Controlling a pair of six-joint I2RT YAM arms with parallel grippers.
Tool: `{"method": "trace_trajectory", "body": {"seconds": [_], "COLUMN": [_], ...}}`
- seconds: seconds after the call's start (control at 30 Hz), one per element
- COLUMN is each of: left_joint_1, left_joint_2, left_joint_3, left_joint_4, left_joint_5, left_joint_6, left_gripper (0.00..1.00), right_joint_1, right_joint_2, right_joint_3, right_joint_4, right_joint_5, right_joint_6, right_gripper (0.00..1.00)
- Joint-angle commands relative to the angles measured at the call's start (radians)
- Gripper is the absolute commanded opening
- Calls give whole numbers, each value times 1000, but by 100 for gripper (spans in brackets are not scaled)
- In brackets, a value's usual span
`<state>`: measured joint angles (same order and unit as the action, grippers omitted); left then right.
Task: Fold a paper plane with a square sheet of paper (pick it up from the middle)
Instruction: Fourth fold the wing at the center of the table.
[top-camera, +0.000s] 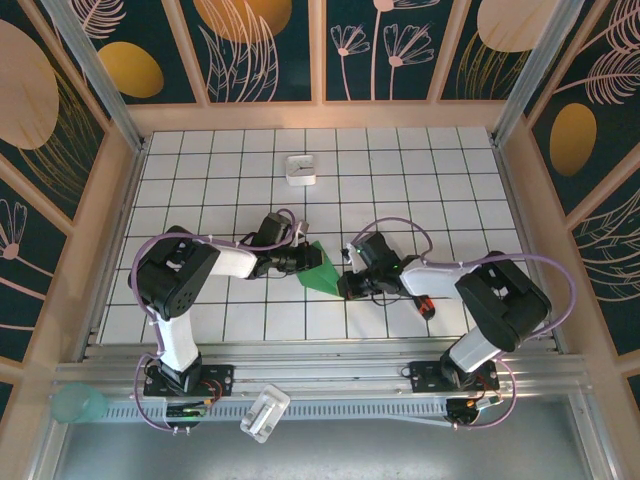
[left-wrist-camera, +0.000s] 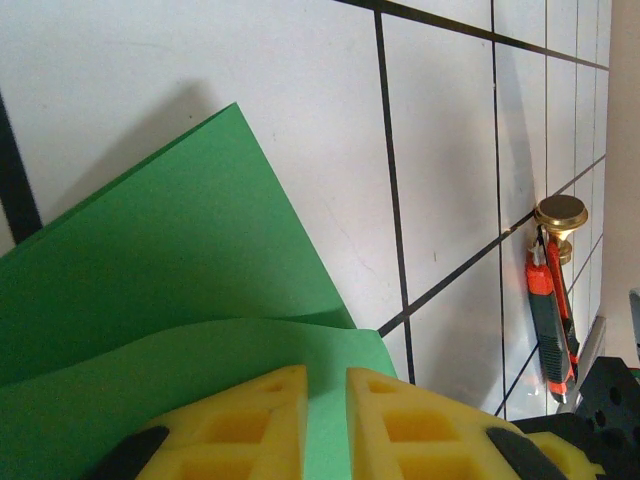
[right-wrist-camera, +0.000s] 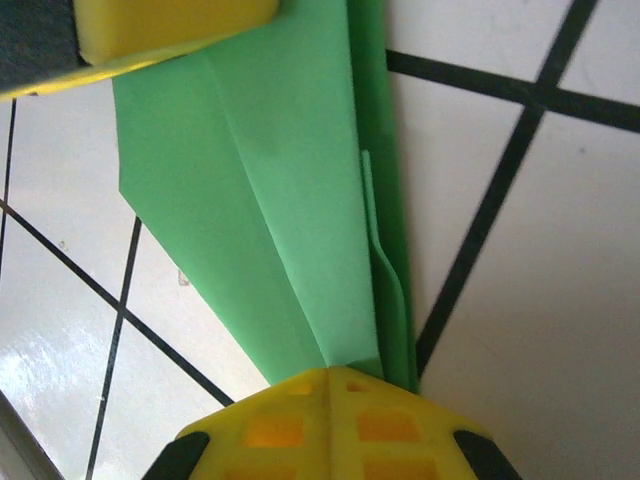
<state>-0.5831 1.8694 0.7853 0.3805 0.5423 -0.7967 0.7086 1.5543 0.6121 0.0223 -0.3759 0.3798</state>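
Paper (top-camera: 322, 272): bright green and folded, lying on the white tiled table (top-camera: 200, 180) near the middle, between the two arms, with a gripper at each side.
Shape: from the right wrist it narrows to a point, with long creases running its length and a thin raised flap along one edge. From the left wrist two broad layers overlap, the upper one bowed slightly.
Left gripper (left-wrist-camera: 327, 400): its yellow fingers (left-wrist-camera: 250, 425) are pinched on the paper's edge, with a green strip showing in the slim gap between them. From above it reaches the paper from the left.
Right gripper (right-wrist-camera: 330, 390): its fingers are pressed together with no gap, and the paper's narrow end runs in under their tips, so it is clamped on the paper. From above it sits at the paper's right side.
Gap between grippers: small, since the left one's yellow finger shows at the top of the right wrist view, resting on the same sheet.
Utility knife (top-camera: 426, 305): red and black, lying on the tiles beside the right arm, apart from the paper.
Box (top-camera: 301, 170): small and white, farther back on the table, well apart from both grippers.
Cup (top-camera: 78, 403): pale teal, off the tiles at the near left corner.
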Motion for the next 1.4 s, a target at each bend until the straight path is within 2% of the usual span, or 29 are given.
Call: {"method": "trace_trajectory", "body": {"seconds": [0.0, 0.3, 0.53, 1.03, 1.2, 1.37], "left_joint_1": [17, 17, 17, 17, 18, 17], "left_joint_2": [46, 45, 49, 53, 47, 43], "left_joint_3": [-17, -15, -12, -10, -10, -10], "left_joint_4": [-127, -134, -129, -131, -134, -135], "left_joint_5": [-66, -74, -72, -71, -71, -71], "left_joint_6": [31, 40, 37, 35, 36, 39], "left_gripper": [20, 20, 20, 20, 20, 20], "right_joint_1": [-15, -52, -77, -45, -49, -55], "right_joint_2": [-19, -83, -152, 126, 186, 175], "right_joint_3": [-56, -130, -48, 175, 186, 120], "right_joint_4": [-116, -85, -66, -20, -32, -71], "right_joint_5": [16, -64, -153, -184, -153, -125], "right_joint_6": [27, 81, 67, 15, 5, 7], "right_gripper": [1, 1, 1, 1, 1, 1]}}
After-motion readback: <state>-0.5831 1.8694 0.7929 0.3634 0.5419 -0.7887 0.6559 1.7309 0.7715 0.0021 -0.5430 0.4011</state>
